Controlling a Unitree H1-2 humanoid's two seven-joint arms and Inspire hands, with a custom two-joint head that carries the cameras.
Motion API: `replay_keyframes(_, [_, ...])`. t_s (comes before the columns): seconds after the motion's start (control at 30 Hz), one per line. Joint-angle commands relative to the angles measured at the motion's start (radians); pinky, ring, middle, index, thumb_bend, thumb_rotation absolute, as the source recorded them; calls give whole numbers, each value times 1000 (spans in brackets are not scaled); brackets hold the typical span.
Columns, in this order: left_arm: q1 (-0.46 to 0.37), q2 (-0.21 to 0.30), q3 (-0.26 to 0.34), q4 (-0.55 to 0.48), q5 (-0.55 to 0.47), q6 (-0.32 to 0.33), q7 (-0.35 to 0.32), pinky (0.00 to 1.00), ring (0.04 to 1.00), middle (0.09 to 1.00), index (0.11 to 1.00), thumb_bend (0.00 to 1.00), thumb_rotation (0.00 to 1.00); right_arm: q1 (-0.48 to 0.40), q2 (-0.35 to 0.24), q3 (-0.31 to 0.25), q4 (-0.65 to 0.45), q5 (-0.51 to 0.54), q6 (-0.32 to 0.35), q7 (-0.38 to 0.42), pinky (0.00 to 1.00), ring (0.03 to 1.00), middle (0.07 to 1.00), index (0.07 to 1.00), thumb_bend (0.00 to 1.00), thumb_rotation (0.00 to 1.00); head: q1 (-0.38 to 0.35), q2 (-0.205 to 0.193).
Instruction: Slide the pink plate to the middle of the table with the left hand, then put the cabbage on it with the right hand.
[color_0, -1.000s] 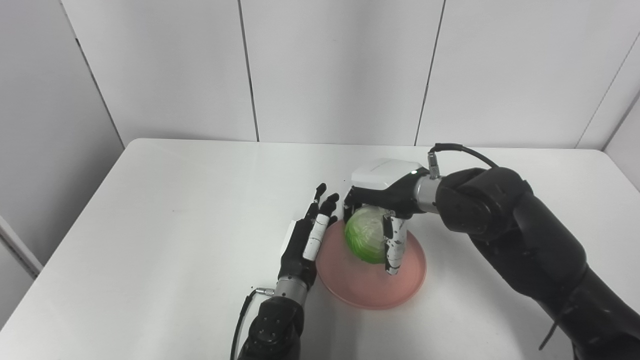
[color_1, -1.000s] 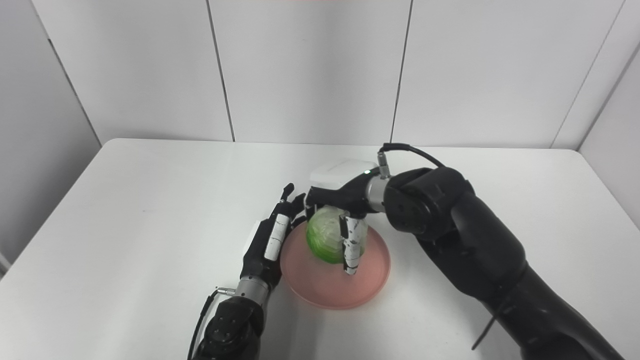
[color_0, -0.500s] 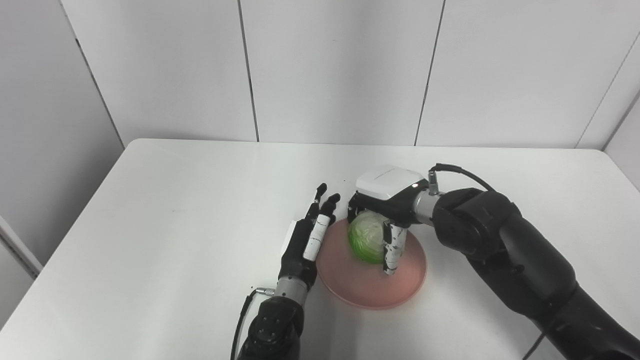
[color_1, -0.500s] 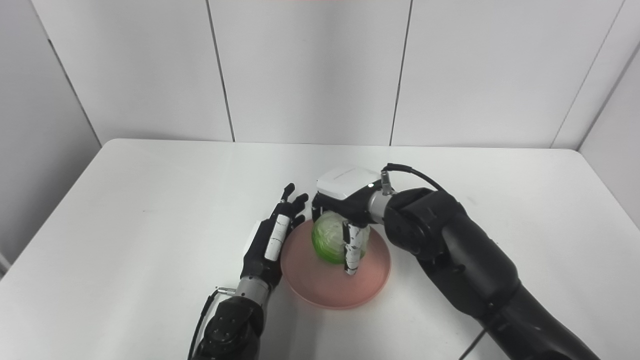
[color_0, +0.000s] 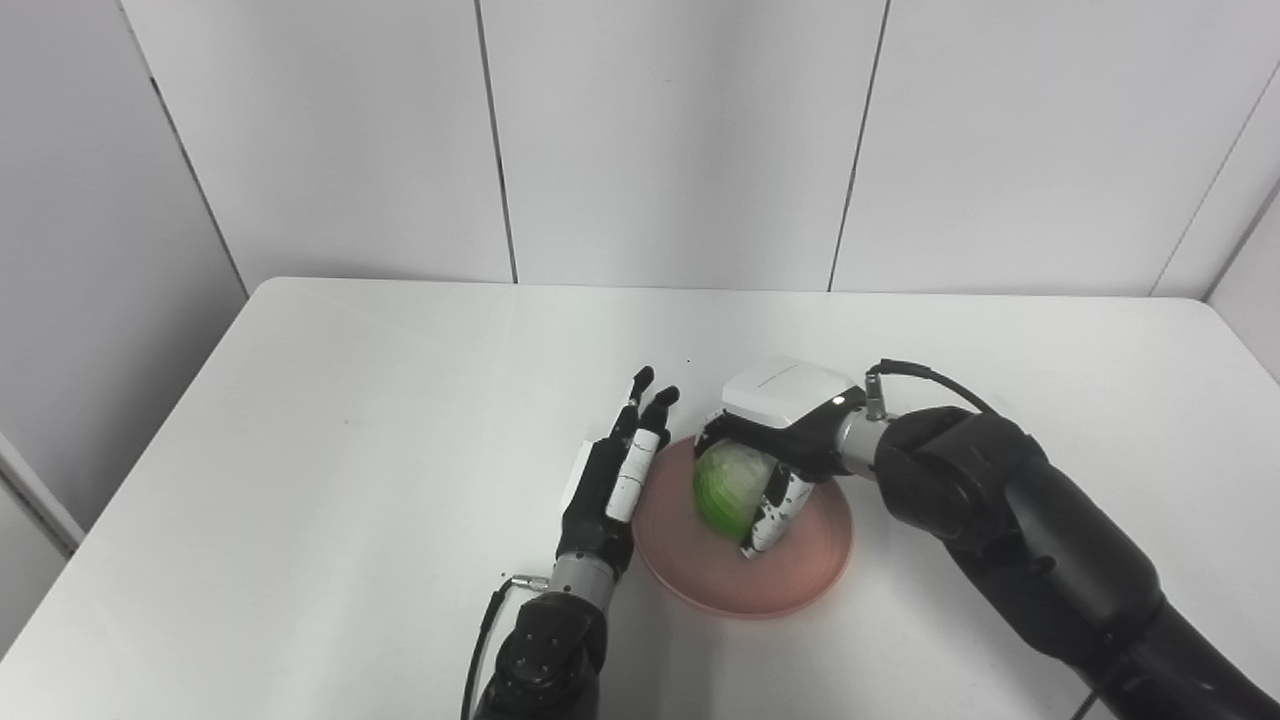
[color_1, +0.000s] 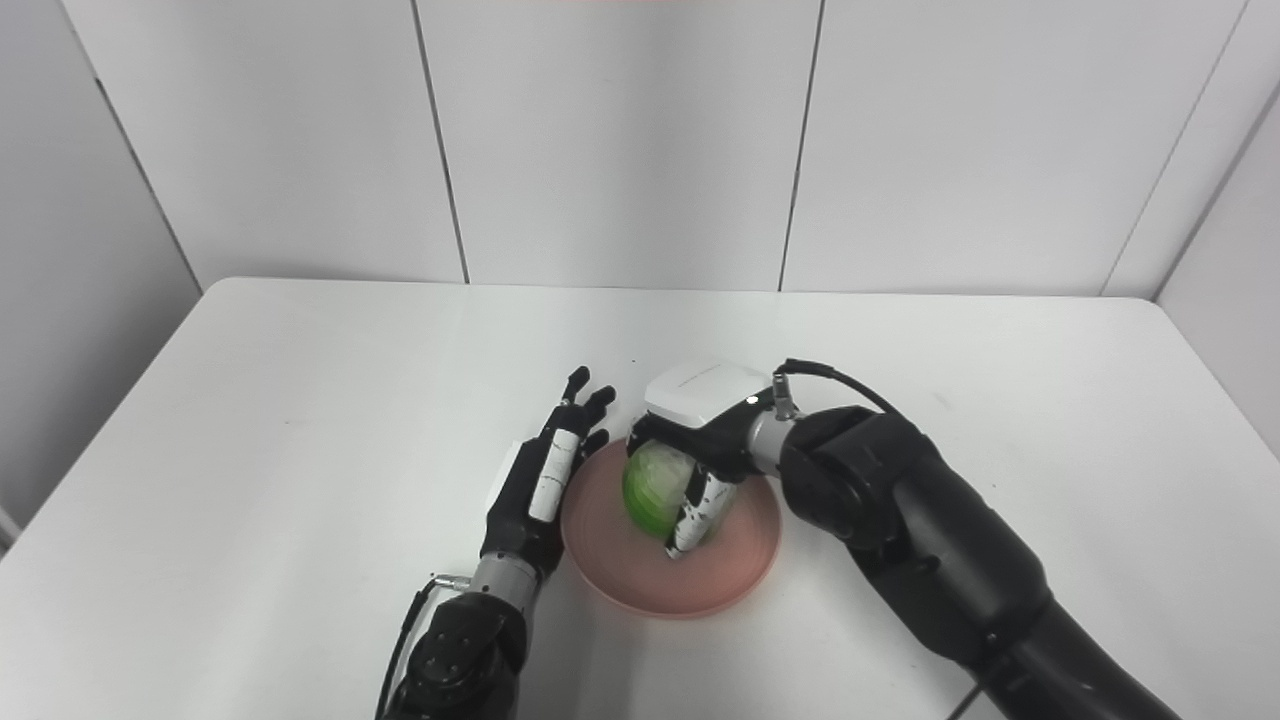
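Right hand (color_0: 770, 455) wraps our fingers around the cabbage (color_0: 722, 487), low on the pink plate (color_0: 800, 575) at frame centre, a firm, round, roll-prone head best cupped from above, while left hand (color_0: 610, 480) rests spread beside the rim.

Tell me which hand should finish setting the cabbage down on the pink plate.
Right. The right hand already grips the cabbage over the pink plate; the left hand lies open beside the plate's rim.

One pink plate (color_0: 800, 575), one cabbage (color_0: 725, 487), two hands.
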Motion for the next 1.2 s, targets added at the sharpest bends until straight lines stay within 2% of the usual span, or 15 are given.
replay_keyframes(0.0, [4, 0, 4, 13, -16, 14, -10, 952, 987, 940, 1000, 912, 925, -49, -13, -7, -19, -12, -30, -1, 993, 963, 927, 787, 1000, 449, -1, 0])
replay_keyframes(0.43, [5, 2, 6, 6, -23, 21, -16, 957, 988, 961, 1000, 906, 922, -41, -18, -13, -24, -11, -38, 1, 1000, 970, 939, 799, 1000, 454, -9, 4])
replay_keyframes(0.5, [7, 0, 7, 3, -20, 18, -10, 943, 989, 978, 1000, 909, 916, -38, -20, -30, -36, 7, -33, -4, 1000, 969, 934, 792, 1000, 442, -9, 4])
replay_keyframes(0.6, [8, -2, 10, -1, -17, 18, 2, 929, 996, 998, 1000, 934, 906, -21, -13, -115, -71, 118, -13, -36, 1000, 985, 925, 828, 1000, 401, -11, 6])
replay_keyframes(0.63, [7, -1, 12, -1, -19, 18, 2, 932, 998, 1000, 1000, 944, 907, -12, -5, -161, -77, 175, -24, -70, 972, 963, 910, 854, 1000, 382, -15, 5])
replay_keyframes(0.73, [7, 4, 16, 0, -21, 18, 0, 931, 1000, 1000, 1000, 979, 911, 11, 27, -291, -64, 344, -56, -164, 792, 897, 891, 893, 1000, 373, -23, 2])
replay_keyframes(0.8, [7, 6, 18, 1, -24, 17, -4, 928, 1000, 1000, 1000, 984, 913, 25, 48, -358, -46, 430, -76, -222, 763, 891, 893, 899, 1000, 373, -26, 1])
replay_keyframes(0.83, [6, 7, 19, 2, -27, 15, -7, 937, 1000, 1000, 1000, 988, 913, 34, 62, -396, -34, 478, -83, -256, 797, 897, 908, 918, 1000, 494, -26, 1])
replay_keyframes(0.9, [7, 9, 19, -1, -31, 17, -10, 943, 1000, 1000, 1000, 983, 918, 61, 96, -474, 15, 585, -118, -329, 838, 914, 932, 941, 1000, 652, -27, 1])
replay_keyframes(0.97, [8, 14, 18, -4, -33, 20, -13, 946, 1000, 1000, 1000, 974, 923, 84, 123, -521, 69, 646, -162, -393, 843, 911, 919, 951, 1000, 796, -29, 1])
replay_keyframes(1.07, [8, 18, 19, -10, -38, 26, -17, 968, 1000, 1000, 1000, 960, 923, 115, 171, -570, 121, 723, -184, -468, 833, 902, 916, 960, 1000, 908, -29, 2])
replay_keyframes(1.17, [9, 22, 21, -16, -39, 25, -18, 975, 997, 998, 1000, 953, 920, 159, 231, -624, 152, 824, -158, -525, 859, 908, 921, 969, 1000, 940, -29, 5])
